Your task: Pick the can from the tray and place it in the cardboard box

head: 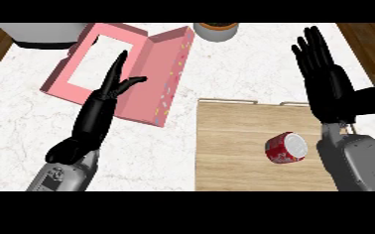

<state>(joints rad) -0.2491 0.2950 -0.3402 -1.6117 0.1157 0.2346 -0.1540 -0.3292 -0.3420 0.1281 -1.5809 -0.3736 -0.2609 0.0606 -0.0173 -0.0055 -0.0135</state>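
Observation:
A red can with a silver top stands upright on the wooden tray at the lower right. My right hand is raised above and to the right of the can, fingers straight and spread, open, not touching it. An open pink box with a windowed lid lies at the upper left of the counter. My left hand hovers over the box, fingers straight, thumb out, open and holding nothing.
A grey appliance sits at the far left back corner. A round pot with a dark inside stands at the back, behind the box. White marble counter shows between box and tray. Wooden counter edges run along both sides.

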